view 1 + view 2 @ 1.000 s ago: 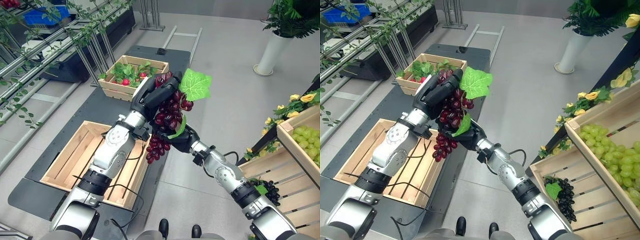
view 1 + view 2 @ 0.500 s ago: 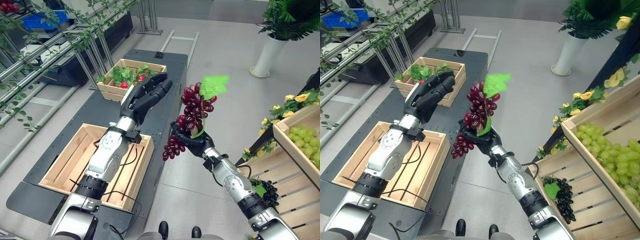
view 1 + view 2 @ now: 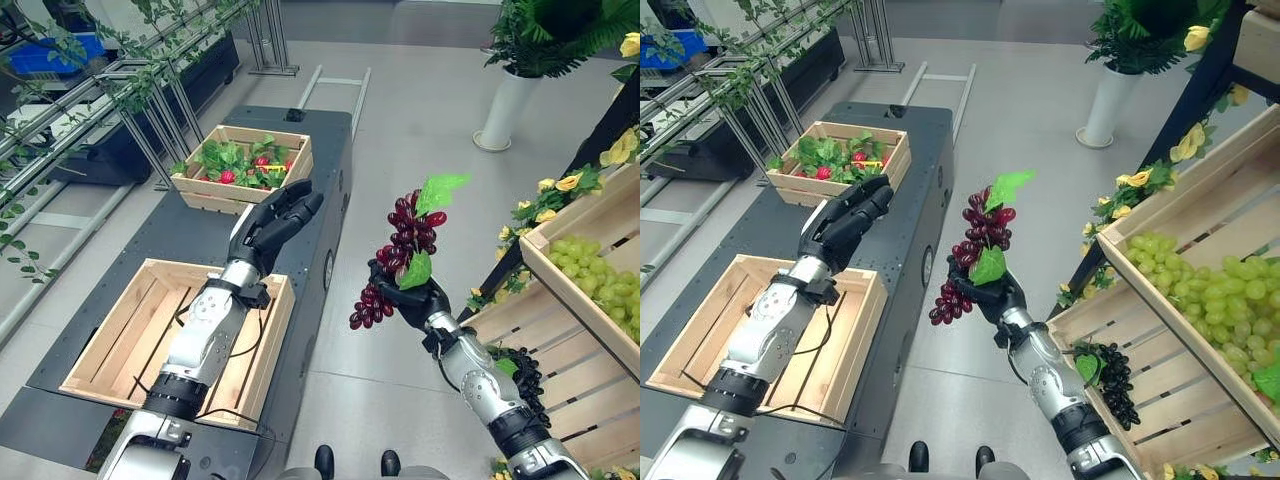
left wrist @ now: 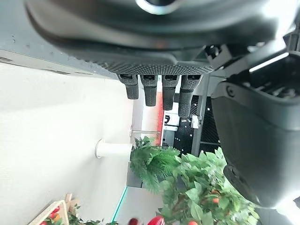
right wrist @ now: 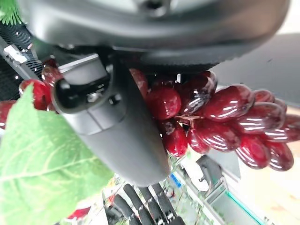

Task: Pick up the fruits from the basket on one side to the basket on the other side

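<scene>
My right hand (image 3: 425,303) is shut on a bunch of dark red grapes (image 3: 400,252) with green leaves, held up over the grey floor between the dark cart and the wooden shelves. The same red grapes (image 5: 211,117) press against its palm in the right wrist view. My left hand (image 3: 268,222) is open with straight fingers (image 4: 154,91), above the cart near an empty wooden crate (image 3: 120,330). On the right a sloping crate (image 3: 1210,310) holds green grapes (image 3: 1200,280), and a lower crate (image 3: 1160,400) holds black grapes (image 3: 1110,380).
A second wooden crate (image 3: 244,167) with greens and red fruit sits at the cart's far end. A metal rack with vines (image 3: 120,80) runs along the left. A white planter (image 3: 502,105) stands at the back. Yellow flowers (image 3: 560,185) hang by the shelves.
The left hand let go of the red grapes, opened and drew back to the left. The right hand carried the bunch to the right, toward the shelves. The camera has shifted right.
</scene>
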